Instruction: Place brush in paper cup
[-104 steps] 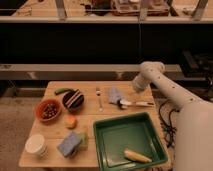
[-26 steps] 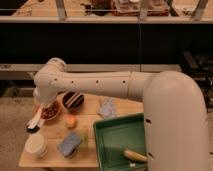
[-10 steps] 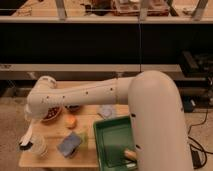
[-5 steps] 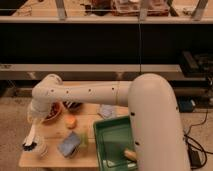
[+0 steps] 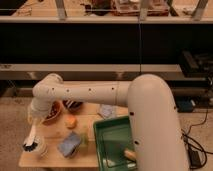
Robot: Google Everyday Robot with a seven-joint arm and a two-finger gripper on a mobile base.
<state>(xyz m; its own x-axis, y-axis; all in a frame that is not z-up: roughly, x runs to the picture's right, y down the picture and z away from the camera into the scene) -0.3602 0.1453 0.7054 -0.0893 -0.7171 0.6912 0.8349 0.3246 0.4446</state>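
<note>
The white paper cup (image 5: 38, 148) stands at the front left corner of the wooden table (image 5: 55, 160). The brush (image 5: 32, 135) stands nearly upright over it: its cream handle rises from the cup and its dark head sits at the cup's rim or just inside. My gripper (image 5: 34, 119) is right above the cup at the top end of the handle, at the end of the white arm (image 5: 85, 92) that reaches across from the right.
An orange bowl (image 5: 54, 113) of dark bits and a dark bowl (image 5: 75, 105) lie under the arm. An orange fruit (image 5: 71, 121), a blue sponge (image 5: 70, 144) and a blue cloth (image 5: 106, 111) sit mid-table. A green tray (image 5: 116, 131) holds a yellow piece (image 5: 130, 154).
The arm swung the brush from the right side of the table to the left and lowered it over the paper cup. In the last half second the brush head stayed at the cup's rim.
</note>
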